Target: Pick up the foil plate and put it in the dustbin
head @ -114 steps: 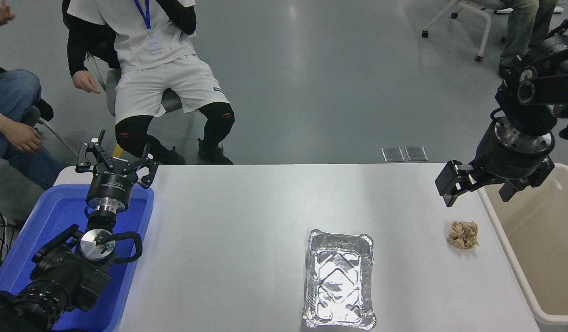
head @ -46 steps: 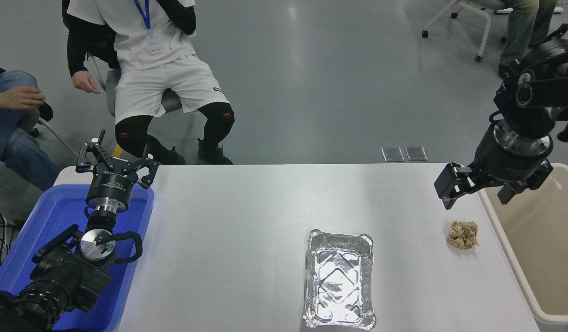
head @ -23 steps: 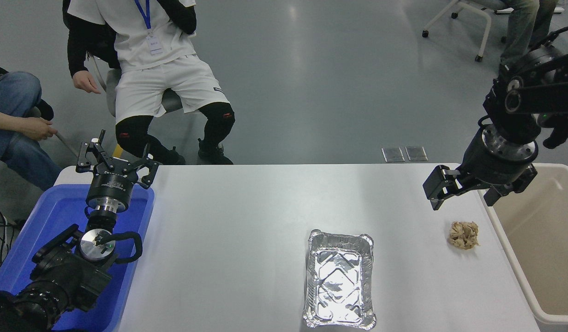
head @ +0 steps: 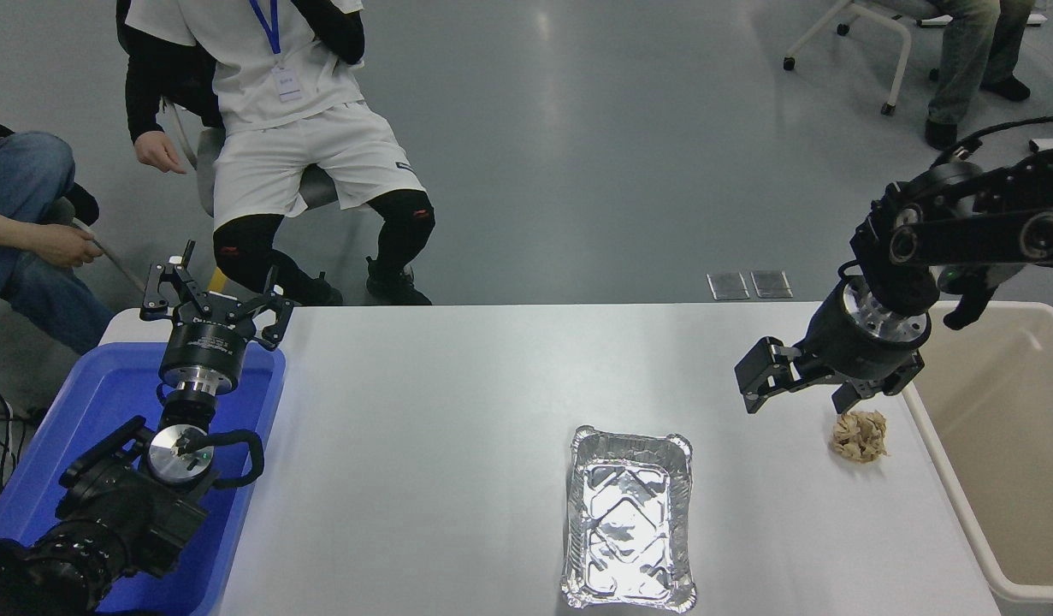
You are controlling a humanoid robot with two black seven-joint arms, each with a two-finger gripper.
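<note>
The foil plate (head: 629,518) lies flat and open side up on the white desk (head: 423,428), near its front edge and a little right of the middle, with nothing in it. It looks light and thin-walled (easily dented, probably slick), so a pinch on the crimped rim, most likely the far short edge or the right long one, seems the safest hold. A crumpled paper wad (head: 859,435) sits well to its right, close to the dustbin (head: 945,479) beside the desk's right edge. The right tool (head: 800,395) hangs above the desk just left of the wad, jaws spread and empty. The left tool (head: 210,301) is parked, open, over the blue bin (head: 30,462).
</note>
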